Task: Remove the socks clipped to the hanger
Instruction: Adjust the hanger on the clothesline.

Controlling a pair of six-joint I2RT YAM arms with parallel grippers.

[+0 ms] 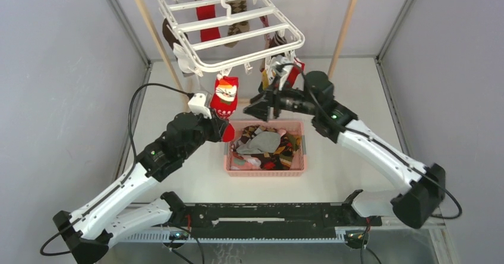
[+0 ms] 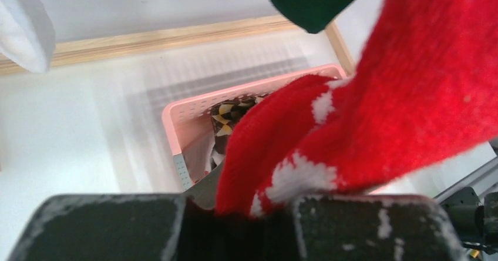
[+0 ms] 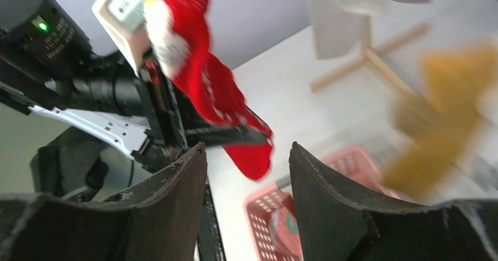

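Observation:
The white hanger (image 1: pixel 232 29) hangs from a metal bar with several socks clipped under it, among them a red one (image 1: pixel 208 23) and a brown argyle one (image 1: pixel 239 19). From a front clip hangs a red sock with a cat face (image 1: pixel 225 96). My left gripper (image 1: pixel 221 127) is shut on its lower part; in the left wrist view the red sock (image 2: pixel 352 114) runs down between the dark fingers of that gripper (image 2: pixel 241 214). My right gripper (image 1: pixel 258 109) hovers over the basket, open, with nothing between its fingers (image 3: pixel 176 196). A blurred yellow piece of fabric (image 3: pixel 434 126) shows to its right.
The pink slatted basket (image 1: pixel 300 157) sits on the table below both grippers, with several socks inside, a grey one (image 1: pixel 264 142) on top. Its rim also shows from both wrists (image 2: pixel 188 114) (image 3: pixel 258 214). Wooden rack poles (image 1: pixel 345 23) stand behind the hanger. Grey walls close both sides.

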